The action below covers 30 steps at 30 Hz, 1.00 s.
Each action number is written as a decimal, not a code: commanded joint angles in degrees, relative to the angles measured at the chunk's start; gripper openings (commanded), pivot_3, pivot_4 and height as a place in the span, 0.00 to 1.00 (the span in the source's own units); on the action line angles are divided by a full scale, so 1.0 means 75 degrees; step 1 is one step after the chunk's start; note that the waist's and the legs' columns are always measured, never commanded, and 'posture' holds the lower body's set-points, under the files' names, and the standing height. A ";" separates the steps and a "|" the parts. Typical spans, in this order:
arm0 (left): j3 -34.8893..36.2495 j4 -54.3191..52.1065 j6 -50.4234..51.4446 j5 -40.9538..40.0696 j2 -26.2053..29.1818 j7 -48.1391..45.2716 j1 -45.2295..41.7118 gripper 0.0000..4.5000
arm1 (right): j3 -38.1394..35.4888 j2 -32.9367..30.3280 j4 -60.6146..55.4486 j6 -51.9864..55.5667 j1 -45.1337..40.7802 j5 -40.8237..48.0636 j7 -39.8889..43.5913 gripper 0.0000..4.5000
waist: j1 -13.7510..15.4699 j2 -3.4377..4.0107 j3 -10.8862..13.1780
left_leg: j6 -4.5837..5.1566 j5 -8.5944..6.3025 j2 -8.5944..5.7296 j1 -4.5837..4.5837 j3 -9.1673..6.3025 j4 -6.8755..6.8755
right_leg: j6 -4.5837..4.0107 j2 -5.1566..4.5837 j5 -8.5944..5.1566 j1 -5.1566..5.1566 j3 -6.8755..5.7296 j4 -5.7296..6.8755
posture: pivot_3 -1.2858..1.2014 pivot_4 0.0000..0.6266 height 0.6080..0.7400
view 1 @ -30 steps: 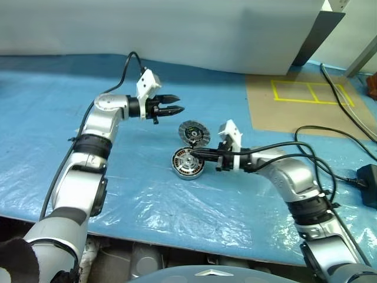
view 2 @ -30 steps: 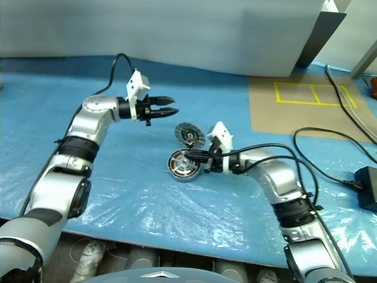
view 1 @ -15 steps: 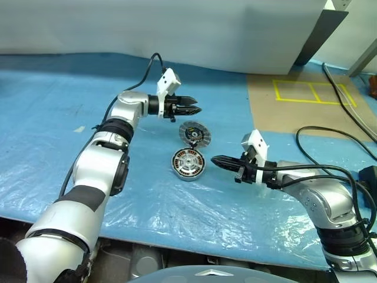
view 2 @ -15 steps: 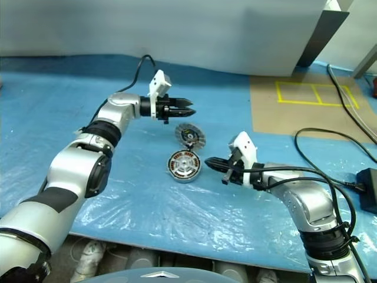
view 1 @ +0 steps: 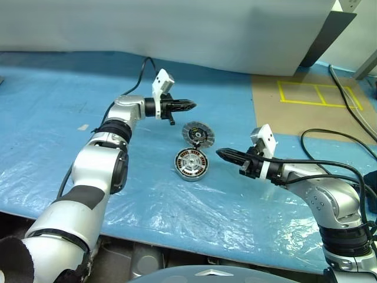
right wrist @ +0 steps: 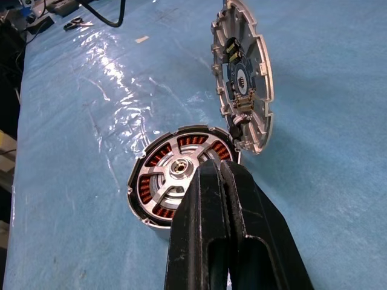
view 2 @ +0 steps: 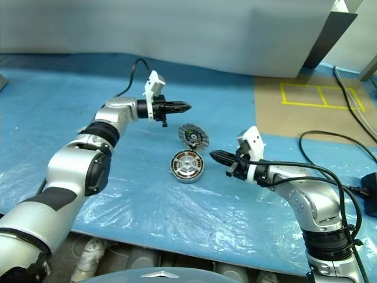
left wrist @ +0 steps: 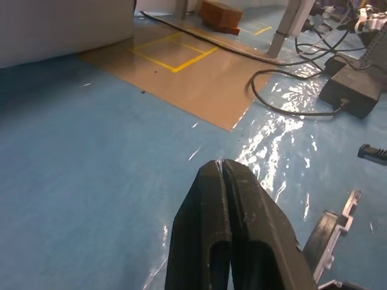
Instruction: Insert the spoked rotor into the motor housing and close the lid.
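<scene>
The motor housing (view 1: 191, 164) is lying flat on the blue plastic-covered worktop (view 1: 53, 106), its copper windings showing around the hub, with the spoked rotor (right wrist: 181, 172) sitting inside it. The lid (view 1: 197, 133) is standing open, tilted up from the housing's far rim, its patterned inner face toward me. My right claw (view 1: 219, 153) is hanging just beside the housing, fingers pressed together and gripping nothing; a second ago it was reaching over the housing, so it is pulling away. My left claw (view 1: 192, 106) is hovering above and beyond the lid, now shutting empty where it was standing partly open before, and sitting closer to the lid. I am seeing no readable writing or brand marks anywhere.
</scene>
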 commanded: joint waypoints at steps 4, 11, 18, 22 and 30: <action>-0.0205 -0.0050 -0.0287 0.0337 -0.0249 -0.0309 -0.0162 0.01 | -0.0028 -0.0163 -0.0423 0.0051 0.0209 0.0078 -0.0121 0.00 | 0.0007 0.0000 0.0000 | 0.0000 0.0000 -0.0001 0.0001 0.0000 -0.0002 | 0.0001 0.0000 0.0001 0.0000 0.0000 -0.0001 | 0.52 0.24 1.00; -0.0647 -0.0147 -0.0608 0.0697 -0.0578 -0.1480 -0.0031 0.01 | 0.0067 -0.0246 -0.0634 0.0047 0.0376 -0.0081 -0.0363 0.00 | 0.0032 0.0000 0.0000 | 0.0000 0.0000 -0.0003 -0.0001 0.0000 -0.0005 | 0.0006 -0.0001 0.0004 0.0002 0.0000 -0.0015 | 0.52 0.24 1.00; -0.1709 -0.1036 -0.0992 0.0368 -0.0172 -0.2724 0.0360 0.01 | 0.0086 -0.0377 -0.0768 0.0006 0.0654 -0.0181 -0.0500 0.00 | 0.0027 0.0001 0.0000 | 0.0000 0.0000 -0.0003 0.0004 0.0001 -0.0015 | 0.0006 -0.0001 0.0004 0.0003 0.0002 -0.0021 | 0.52 0.24 1.00; -0.2984 -0.2127 -0.0749 -0.0588 0.0369 -0.2724 0.0946 0.01 | 0.0140 -0.0325 -0.0727 -0.0026 0.0651 -0.0209 -0.0540 0.00 | 0.0022 0.0002 0.0001 | 0.0000 0.0000 -0.0002 0.0012 0.0002 -0.0021 | 0.0006 0.0001 0.0004 0.0003 0.0003 -0.0015 | 0.52 0.24 1.00; -0.4924 -0.4406 -0.0387 -0.1892 0.1476 -0.2724 0.2314 0.01 | 0.0392 -0.0264 -0.0476 -0.0166 0.0472 -0.0409 -0.0539 0.00 | 0.0024 0.0005 0.0001 | -0.0001 0.0000 -0.0001 0.0010 0.0004 -0.0016 | 0.0004 0.0000 0.0003 0.0003 0.0003 -0.0013 | 0.52 0.24 1.00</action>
